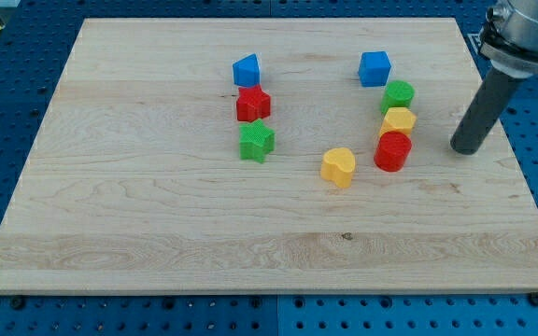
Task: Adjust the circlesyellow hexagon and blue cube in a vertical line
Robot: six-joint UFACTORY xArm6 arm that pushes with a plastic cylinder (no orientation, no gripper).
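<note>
A blue cube [375, 68] lies near the view's top, right of centre. Just below it, in a short column, are a green cylinder [399, 94], a yellow hexagon [399, 121] and a red cylinder [392, 151], each touching or nearly touching the one above. My tip [466, 148] rests on the board to the right of the red cylinder, well apart from it, with the dark rod rising to the view's top right.
A yellow heart-shaped block [338, 166] lies left of the red cylinder. Further left, a blue triangular block [247, 70], a red star [252, 104] and a green star [257, 141] form a column. The wooden board [157, 233] lies on a blue pegboard.
</note>
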